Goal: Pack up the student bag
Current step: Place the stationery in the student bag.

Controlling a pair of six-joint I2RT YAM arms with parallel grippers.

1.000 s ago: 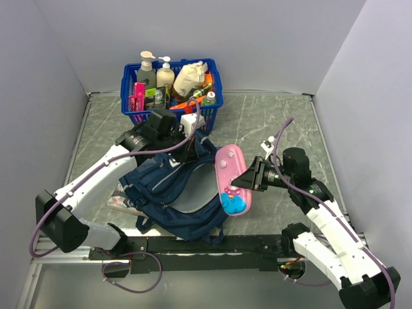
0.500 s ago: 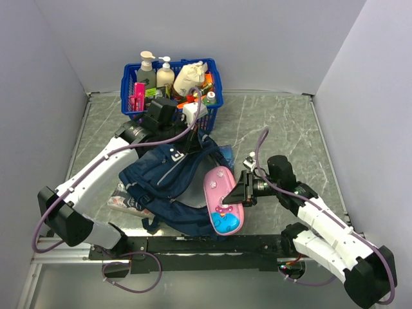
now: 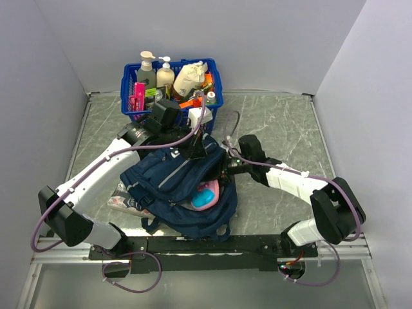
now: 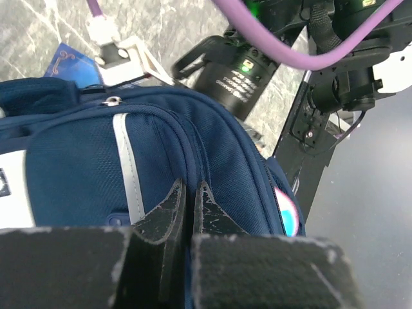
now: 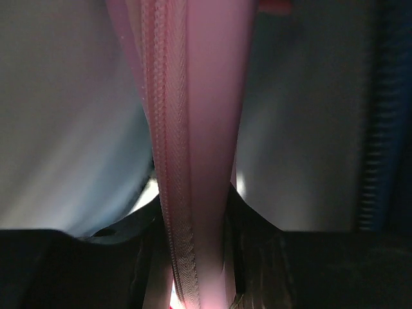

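The student bag (image 3: 168,182), a navy backpack with a pale stripe, lies in the middle of the table with its top opening held up. My left gripper (image 3: 195,147) is shut on a fold of the bag's fabric (image 4: 212,148) at the top edge. A pink zipped case (image 3: 206,193) with a light blue end sits partly inside the opening. My right gripper (image 5: 193,215) is shut on this pink case (image 5: 193,116), and its fingers are hidden inside the bag in the top view. The right arm (image 3: 252,153) reaches in from the right.
A blue mesh basket (image 3: 216,82) with bottles and a cloth pouch stands at the back, just behind the left arm. A patterned flat item (image 3: 121,194) pokes out under the bag's left side. Grey walls close in the table on three sides.
My right gripper has carried the pink case left, from beside the bag into its opening. The left gripper has stayed shut on the bag's top edge, shifting slightly.
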